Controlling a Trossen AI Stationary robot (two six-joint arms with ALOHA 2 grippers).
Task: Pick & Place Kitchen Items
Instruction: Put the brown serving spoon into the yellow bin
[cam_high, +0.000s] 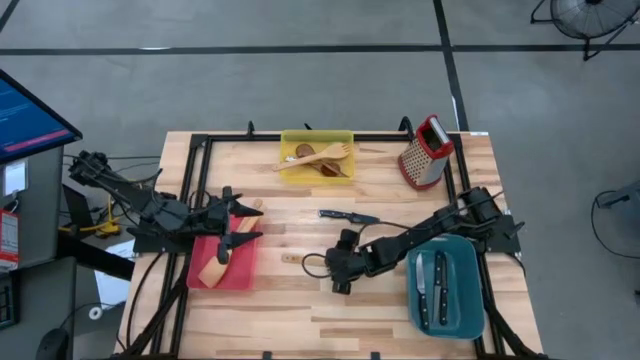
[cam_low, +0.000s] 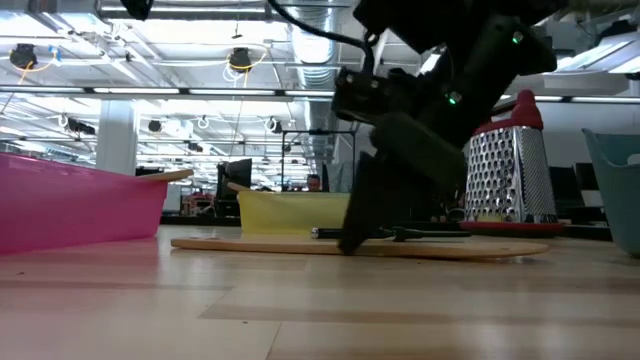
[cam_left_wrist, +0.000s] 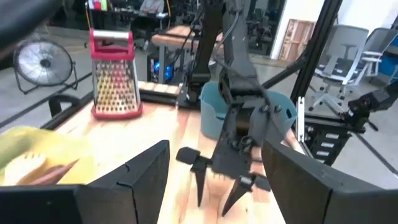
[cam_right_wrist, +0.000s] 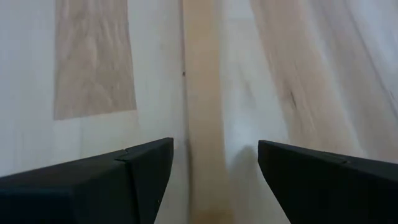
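Observation:
A pale wooden spatula (cam_low: 240, 243) lies flat on the table; in the high view only its handle end (cam_high: 290, 258) shows beside my right arm. My right gripper (cam_high: 338, 274) points down over it, open, with one finger on each side of the handle (cam_right_wrist: 202, 124). I cannot tell whether a finger touches it. A black-handled knife (cam_high: 348, 215) lies flat on the table just beyond. My left gripper (cam_high: 245, 218) is open and empty above the far edge of the red bin (cam_high: 245, 275), which holds another pale spatula (cam_high: 213, 268).
A yellow bin (cam_high: 290, 170) with wooden utensils stands at the far middle. The red-topped grater (cam_high: 425, 152) stands at the far right. A teal bin (cam_high: 465, 300) with knives (cam_high: 430, 285) stands at the near right, under my right arm.

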